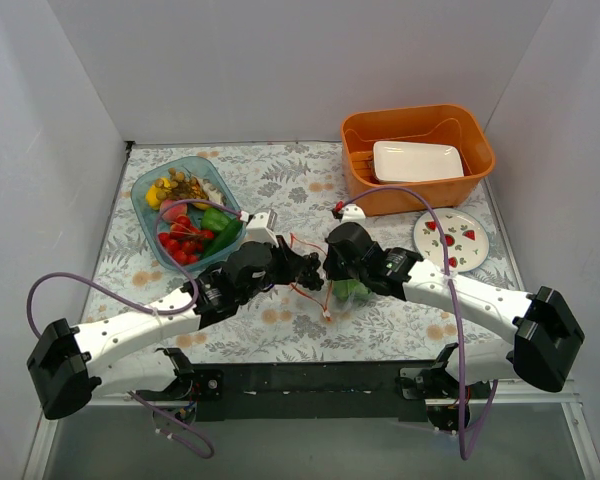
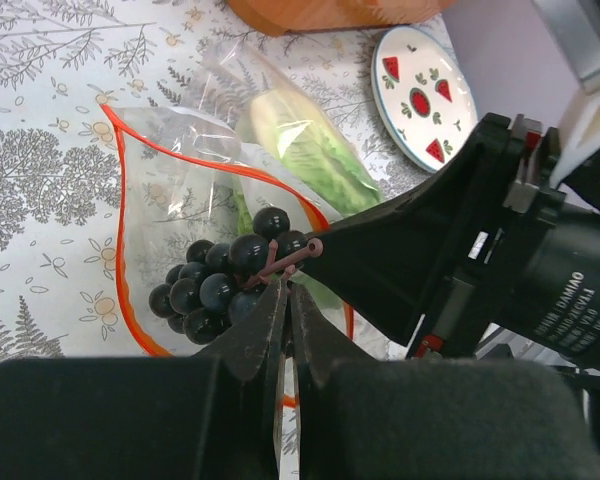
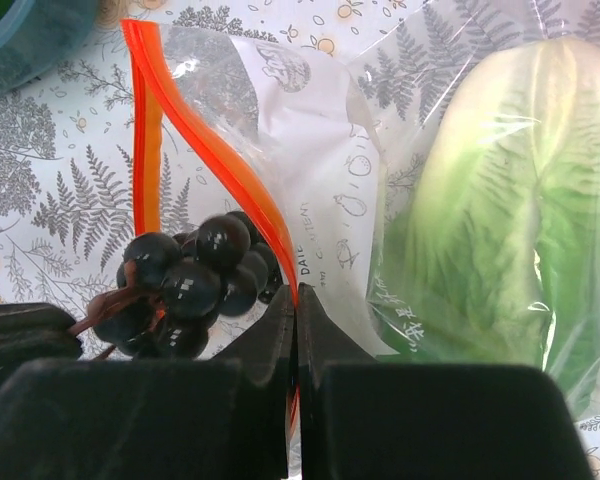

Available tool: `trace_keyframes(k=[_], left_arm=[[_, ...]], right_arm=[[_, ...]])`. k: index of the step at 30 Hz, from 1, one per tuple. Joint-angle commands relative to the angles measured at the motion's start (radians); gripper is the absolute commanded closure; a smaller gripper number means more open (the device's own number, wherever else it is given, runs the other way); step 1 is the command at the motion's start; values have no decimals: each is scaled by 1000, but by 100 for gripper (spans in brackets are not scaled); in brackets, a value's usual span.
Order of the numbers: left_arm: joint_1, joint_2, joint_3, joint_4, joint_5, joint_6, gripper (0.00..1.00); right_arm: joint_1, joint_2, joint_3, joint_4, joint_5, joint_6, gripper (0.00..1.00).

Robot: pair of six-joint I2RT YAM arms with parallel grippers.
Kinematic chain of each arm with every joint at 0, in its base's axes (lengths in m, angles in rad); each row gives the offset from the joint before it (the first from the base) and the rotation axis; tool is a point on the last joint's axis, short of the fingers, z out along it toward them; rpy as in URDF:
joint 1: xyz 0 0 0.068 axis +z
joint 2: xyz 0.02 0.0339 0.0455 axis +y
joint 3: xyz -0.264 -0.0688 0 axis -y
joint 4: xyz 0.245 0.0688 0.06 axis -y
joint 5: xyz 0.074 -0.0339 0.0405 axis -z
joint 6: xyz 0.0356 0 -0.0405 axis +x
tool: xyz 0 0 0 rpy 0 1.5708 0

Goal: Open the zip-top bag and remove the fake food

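Note:
The zip-top bag [image 2: 170, 160] lies on the cloth with its red-orange zip strip [image 3: 210, 150] spread open. My left gripper [image 2: 285, 290] is shut on the brown stem of a cluster of dark grapes [image 2: 215, 285], which hangs at the bag's mouth. My right gripper [image 3: 296, 295] is shut on the zip strip beside the grapes [image 3: 185, 280]. The light-green lettuce [image 3: 500, 210] lies inside the bag, and it also shows in the left wrist view [image 2: 300, 150]. A dark-green piece [image 2: 242, 212] barely shows under it. In the top view both grippers [image 1: 305, 270] [image 1: 332, 265] meet over the bag [image 1: 325, 300].
A blue-green container [image 1: 150, 225] with pepper, tomatoes and other toy food stands at the left. An orange basin [image 1: 417, 120] holding a white tray stands at the back right. A strawberry-print plate [image 1: 450, 238] lies before it. A small white and red part of my right arm shows near the basin.

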State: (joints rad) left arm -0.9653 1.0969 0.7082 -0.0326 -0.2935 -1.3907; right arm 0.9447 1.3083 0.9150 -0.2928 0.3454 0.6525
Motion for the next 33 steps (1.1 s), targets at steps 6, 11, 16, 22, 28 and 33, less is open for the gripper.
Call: trace_keyframes(k=[6,11,16,22,28,33], left_arm=[[-3,-103,66,-3,2,13,100],[-3,-109,83,2,-21,5,100],[-3,-83,134,-29,-65,-2,100],[-3,-45,177,-50,-148,-39,100],[-3,-22,249,-115,-234,-50,100],[37,-37,306,-162,-254,-31,100]], right_arm=[[5,19,76,4,24,21,99],[5,19,64,15,20,25,99],[3,5,27,55,-3,38,99],[2,-21,3,84,-28,52,99],[0,-60,-34,106,-13,82,99],[-3,-84,-45,109,1,91,99]])
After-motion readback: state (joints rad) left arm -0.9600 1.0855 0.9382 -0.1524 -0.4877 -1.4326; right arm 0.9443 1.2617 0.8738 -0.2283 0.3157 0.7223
